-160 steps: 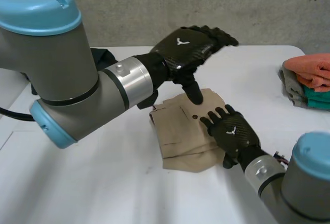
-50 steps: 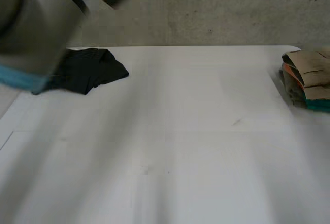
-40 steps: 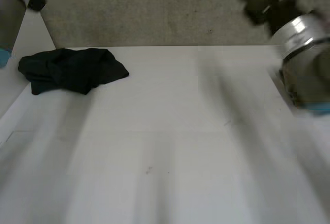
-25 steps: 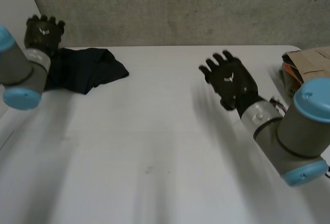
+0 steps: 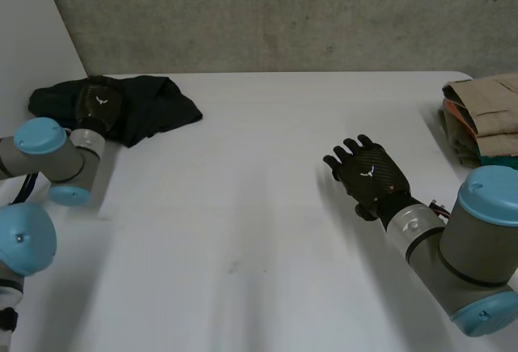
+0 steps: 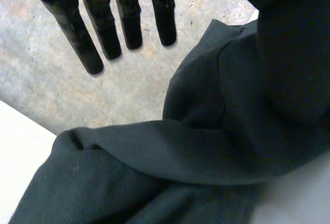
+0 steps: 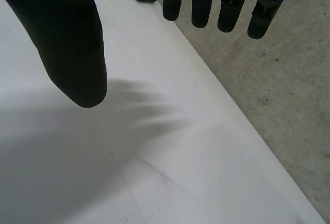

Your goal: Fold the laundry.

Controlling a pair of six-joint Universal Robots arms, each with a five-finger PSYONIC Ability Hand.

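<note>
A crumpled black garment (image 5: 158,103) lies at the far left corner of the white table (image 5: 259,222). My left hand (image 5: 99,103) is over its near left part. In the left wrist view its fingers (image 6: 98,33) reach out straight beside the black garment (image 6: 154,157), and no cloth is pinched. My right hand (image 5: 371,176) hovers over the bare table at the middle right, palm down. Its fingers (image 7: 201,2) and thumb are spread with nothing between them.
A stack of folded laundry (image 5: 484,117) sits at the table's far right edge, tan piece on top, orange, grey and teal beneath. A grey concrete wall runs behind the table. The far table edge (image 7: 221,95) passes beyond my right fingertips.
The tan garment has gone from the table's middle to the stack at the right. My left hand has come down onto the black garment; my right hand has stayed at about the same height.
</note>
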